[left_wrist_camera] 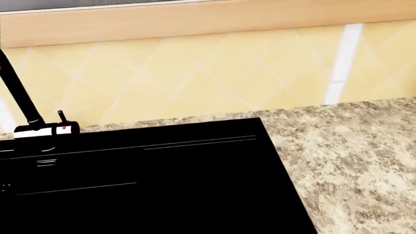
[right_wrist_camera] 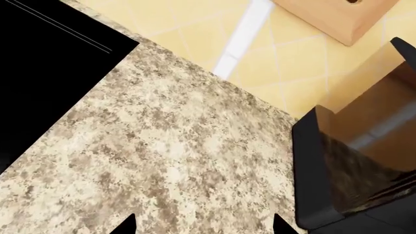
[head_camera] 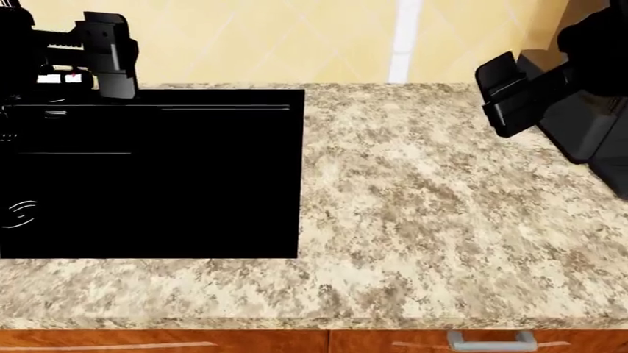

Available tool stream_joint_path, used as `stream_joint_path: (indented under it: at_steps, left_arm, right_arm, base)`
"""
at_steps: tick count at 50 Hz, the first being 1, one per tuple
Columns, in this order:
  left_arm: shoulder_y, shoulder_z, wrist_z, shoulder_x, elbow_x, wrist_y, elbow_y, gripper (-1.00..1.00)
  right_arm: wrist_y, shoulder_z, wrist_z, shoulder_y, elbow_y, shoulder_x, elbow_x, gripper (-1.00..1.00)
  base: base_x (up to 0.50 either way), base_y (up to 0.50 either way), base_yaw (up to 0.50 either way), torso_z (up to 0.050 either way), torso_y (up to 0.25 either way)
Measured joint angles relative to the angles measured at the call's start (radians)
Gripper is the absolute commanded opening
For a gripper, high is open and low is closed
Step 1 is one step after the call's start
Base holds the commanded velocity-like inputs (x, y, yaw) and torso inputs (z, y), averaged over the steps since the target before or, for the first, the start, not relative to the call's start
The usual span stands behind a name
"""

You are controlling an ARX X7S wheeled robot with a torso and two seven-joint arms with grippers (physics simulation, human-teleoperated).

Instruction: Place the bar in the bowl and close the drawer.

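Neither bar nor bowl shows, only a drawer handle [head_camera: 493, 339] at the near edge, so searching comes first; right gripper [right_wrist_camera: 202, 225] looks wide, left gripper [head_camera: 110, 55] unclear.

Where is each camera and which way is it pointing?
Head: high, looking down at the countertop and black sink; left gripper shows.
Left wrist: by the sink, facing the faucet and tiled wall; no fingers visible.
Right wrist: above the countertop, facing the wall; right gripper shows, tips spread.
All three share sink and countertop.
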Motion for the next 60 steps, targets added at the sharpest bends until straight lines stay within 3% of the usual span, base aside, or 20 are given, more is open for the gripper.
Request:
stream_joint_path:
  at_steps: [23,60]
  left_arm:
    - [0.006,0.011,0.016,-0.003,0.020,0.007,0.006,1.00]
    - [0.002,0.032,0.020,-0.004,0.017,0.019,0.017,1.00]
  right_arm:
    - [-0.055,-0.011,0.000,-0.025,-0.017,0.014,-0.025,1.00]
    - [-0.079,-0.008,-0.012,-0.039,-0.090,0.059,-0.011,1.00]
  base:
    - [0.08,0.00,-0.01,0.000,0.001]
    - [-0.01,0.00,-0.50,0.000,0.000]
